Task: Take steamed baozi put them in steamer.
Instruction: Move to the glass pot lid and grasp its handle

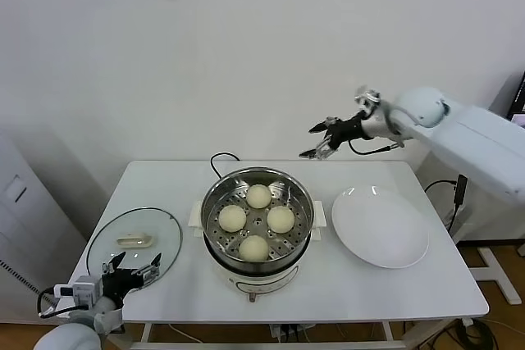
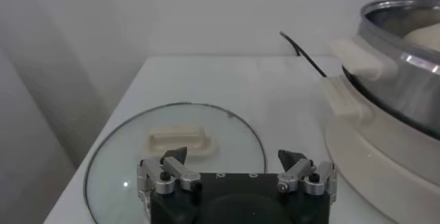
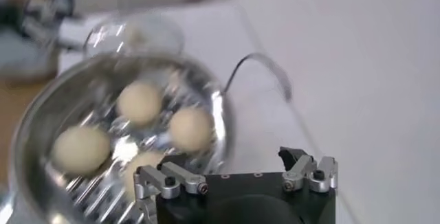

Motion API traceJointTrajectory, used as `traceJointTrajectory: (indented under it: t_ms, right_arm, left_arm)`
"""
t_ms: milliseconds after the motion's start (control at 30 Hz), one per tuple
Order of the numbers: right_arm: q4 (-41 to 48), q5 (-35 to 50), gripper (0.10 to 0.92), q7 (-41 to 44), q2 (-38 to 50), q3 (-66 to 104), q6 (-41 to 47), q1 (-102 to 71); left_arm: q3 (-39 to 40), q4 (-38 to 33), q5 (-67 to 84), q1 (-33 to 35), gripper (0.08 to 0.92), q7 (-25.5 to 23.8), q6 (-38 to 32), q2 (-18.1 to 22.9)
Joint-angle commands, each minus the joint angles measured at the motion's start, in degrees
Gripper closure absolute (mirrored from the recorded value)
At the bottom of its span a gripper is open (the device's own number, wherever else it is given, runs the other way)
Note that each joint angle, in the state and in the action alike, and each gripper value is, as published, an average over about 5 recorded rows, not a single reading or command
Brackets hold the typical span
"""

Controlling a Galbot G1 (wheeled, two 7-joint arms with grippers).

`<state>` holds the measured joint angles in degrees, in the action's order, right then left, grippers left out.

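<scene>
Round shiny steel steamer (image 1: 257, 220) holds four cream-white buns (image 1: 259, 196); white counter (image 1: 426, 284), pale wall. Right claw (image 1: 315, 142) spread, raised; left claw (image 1: 131, 266) spread at counter edge.

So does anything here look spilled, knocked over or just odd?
Nothing stands out. All four baozi sit neatly on the perforated tray inside the steamer, the white plate is bare, and the glass lid lies flat on the table beside the steamer. No spills or tipping.

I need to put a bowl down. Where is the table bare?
Bare: the table strip before the plate, the back edge behind the steamer, and the empty plate itself. Crowded: the steamer holds four baozi; the glass lid and left gripper fill the left.
</scene>
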<state>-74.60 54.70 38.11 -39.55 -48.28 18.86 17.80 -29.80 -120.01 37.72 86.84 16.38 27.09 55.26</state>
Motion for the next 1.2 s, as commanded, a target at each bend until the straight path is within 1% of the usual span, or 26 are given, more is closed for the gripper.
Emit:
traceJointTrajectory:
  t_ms: [33,167,400,633,833,900,967,1067,1200]
  right_arm:
    - [-1.91,-0.65,0.203,-14.75,6.87,47.27,-15.30,-41.56]
    - [-3.07,-4.76,0.203,-16.62,2.61,58.85,-19.82,-54.24]
    - [-6.19,-15.19,0.203,-17.82,-9.81,78.50,-24.01,-72.09]
    - [-8.09,-21.92,0.203,-17.02,-18.00,86.96,-24.76,-81.39]
    - [-7.81,-24.39,0.203,-15.70,-22.10,90.39,-25.64,-84.50]
    - [-7.86,-24.76,0.203,-15.22,-22.98,91.26,-25.86,-85.22]
    - [-7.84,-25.17,0.203,-14.96,-23.63,91.78,-25.85,-85.70]
    - [-7.45,-26.04,0.203,-14.67,-24.32,92.21,-25.88,-86.08]
    - [-6.93,-26.43,0.203,-14.36,-25.11,92.28,-25.90,-86.16]
  left_arm:
    - [0.59,0.17,1.05,-3.49,0.177,0.13,0.25,-0.13]
    - [0.12,0.25,1.49,-3.79,0.177,-0.13,-0.07,-0.39]
    - [-0.42,0.73,0.25,-4.11,0.177,-1.33,-1.20,-0.65]
    - [-1.14,2.74,-8.51,-5.04,0.177,-4.67,-1.89,-0.27]
    - [-1.55,4.75,-21.19,-4.26,0.177,-8.61,-5.14,-1.22]
    - [-1.67,5.49,-27.75,-3.72,0.177,-9.34,-6.83,-1.72]
    - [-1.71,7.00,-36.56,-3.16,0.177,-9.68,-9.93,-1.93]
    - [-1.59,11.37,-51.51,-2.61,0.177,-9.70,-16.77,-1.93]
    - [-1.43,17.16,-65.46,-2.30,0.177,-9.84,-23.90,-1.85]
